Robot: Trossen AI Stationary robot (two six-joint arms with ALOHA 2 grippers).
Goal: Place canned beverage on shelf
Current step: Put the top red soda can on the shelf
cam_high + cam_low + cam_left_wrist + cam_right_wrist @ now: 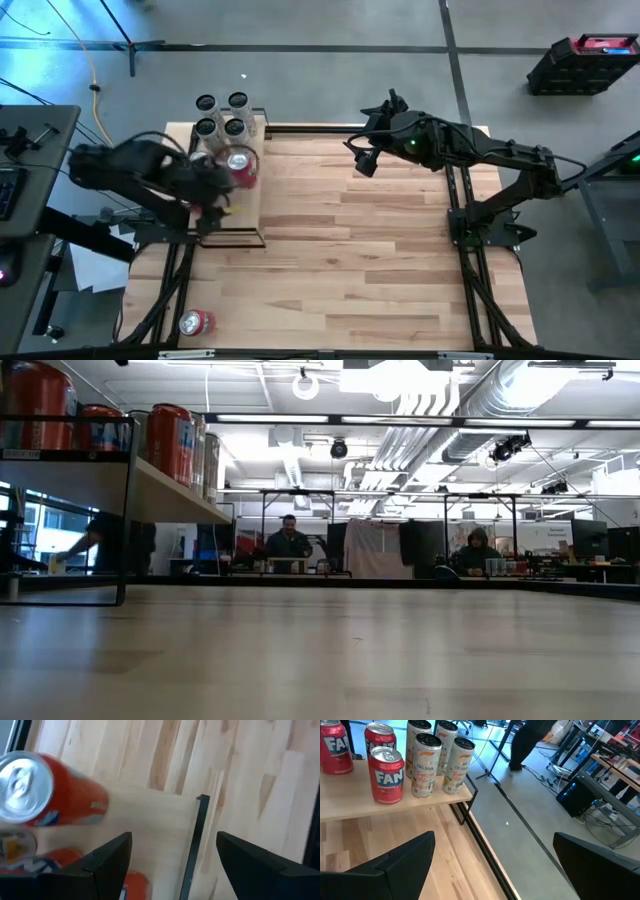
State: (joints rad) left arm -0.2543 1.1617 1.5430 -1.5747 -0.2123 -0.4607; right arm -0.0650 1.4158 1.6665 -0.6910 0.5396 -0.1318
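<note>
Several cans are already standing on the shelf (246,205), the left gripper (172,857) is hovering above it with jaws spread and empty, the right gripper (492,865) is waiting wide open nearby, and one red can (196,322) is lying on the table's near edge, unshelved.

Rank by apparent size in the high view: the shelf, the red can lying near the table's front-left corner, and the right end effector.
1. The shelf, clearly largest.
2. The right end effector, which is nearer the camera than the red can.
3. The red can, smallest.
</note>
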